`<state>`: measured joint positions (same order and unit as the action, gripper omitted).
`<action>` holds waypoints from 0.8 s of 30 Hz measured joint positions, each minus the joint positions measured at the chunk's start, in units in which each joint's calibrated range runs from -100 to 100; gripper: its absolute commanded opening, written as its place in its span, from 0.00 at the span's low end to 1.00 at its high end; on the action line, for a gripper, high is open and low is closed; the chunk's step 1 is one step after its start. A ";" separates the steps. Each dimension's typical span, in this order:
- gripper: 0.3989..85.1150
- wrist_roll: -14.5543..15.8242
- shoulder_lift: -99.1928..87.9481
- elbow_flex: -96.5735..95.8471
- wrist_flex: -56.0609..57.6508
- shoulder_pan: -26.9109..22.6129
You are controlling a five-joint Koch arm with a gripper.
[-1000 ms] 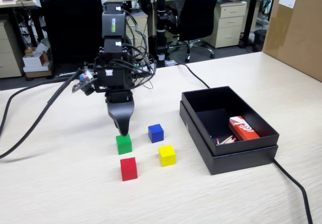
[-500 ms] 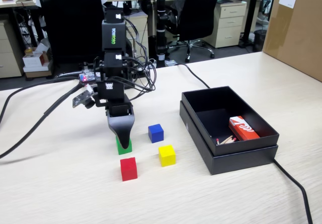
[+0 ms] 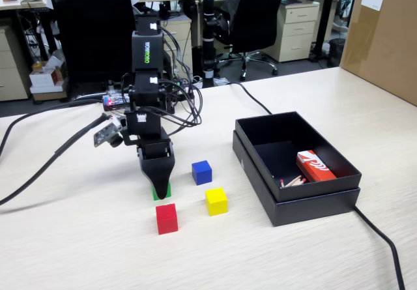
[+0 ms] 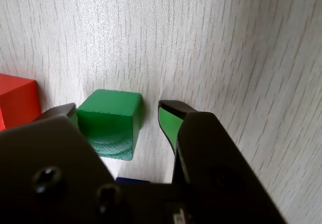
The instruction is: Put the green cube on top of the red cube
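The green cube (image 4: 108, 121) rests on the table between my gripper's (image 4: 121, 110) two jaws. The left jaw lies against its side; the right jaw, with a green inner face, stands a small gap away, so the gripper is open around the cube. In the fixed view the gripper (image 3: 158, 189) points straight down over the green cube (image 3: 167, 190), which it mostly hides. The red cube (image 3: 167, 218) sits on the table just in front of it, and shows at the left edge of the wrist view (image 4: 17, 103).
A blue cube (image 3: 202, 172) and a yellow cube (image 3: 216, 201) sit right of the gripper. An open black box (image 3: 329, 202) holding a red-and-white carton (image 3: 315, 166) stands at the right. Cables trail across the table on the left and behind the arm.
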<state>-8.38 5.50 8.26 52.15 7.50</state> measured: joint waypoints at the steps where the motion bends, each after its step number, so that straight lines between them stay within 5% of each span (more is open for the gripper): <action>1: 0.36 0.00 0.39 0.00 0.00 0.00; 9: 0.05 0.00 2.72 3.29 1.08 -0.10; 24: 0.04 0.98 0.13 4.75 1.94 0.24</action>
<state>-7.40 5.63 13.01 54.08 7.74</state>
